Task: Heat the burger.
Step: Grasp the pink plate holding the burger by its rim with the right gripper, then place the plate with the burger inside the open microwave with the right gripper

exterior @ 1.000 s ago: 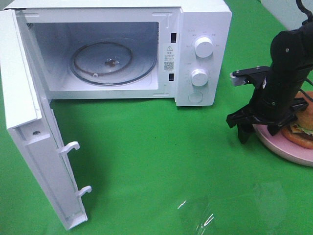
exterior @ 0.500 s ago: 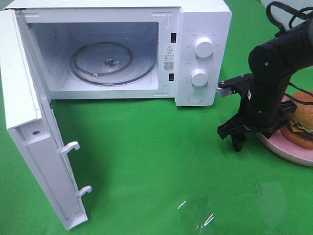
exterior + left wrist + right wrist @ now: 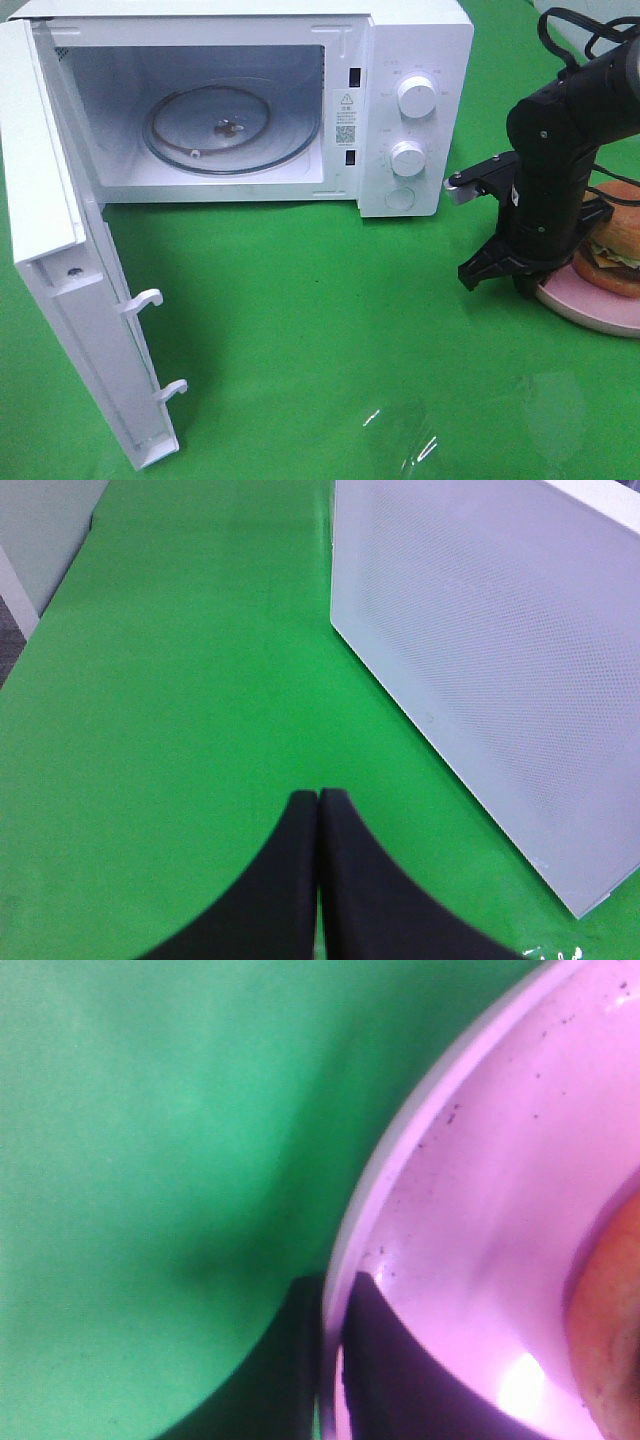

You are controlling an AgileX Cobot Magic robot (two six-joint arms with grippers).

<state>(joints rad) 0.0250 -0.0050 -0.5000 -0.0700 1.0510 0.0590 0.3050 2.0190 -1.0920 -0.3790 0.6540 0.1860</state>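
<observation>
The burger (image 3: 612, 245) sits on a pink plate (image 3: 585, 305) at the right edge of the green table. My right gripper (image 3: 528, 285) points down at the plate's left rim. In the right wrist view its two fingers (image 3: 372, 1360) stand close together on either side of the plate rim (image 3: 400, 1175), pinching it, and the burger's bun (image 3: 612, 1330) shows at the edge. My left gripper (image 3: 318, 800) is shut and empty above the green cloth, and it is out of the exterior view.
The white microwave (image 3: 415, 40) stands at the back with its door (image 3: 60, 300) swung wide open to the left and a glass turntable (image 3: 230, 125) inside. The door's outer face (image 3: 480, 630) lies close to my left gripper.
My right arm moved a little lower and closed its gripper on the plate's left rim. The burger, the microwave and the left arm have not moved.
</observation>
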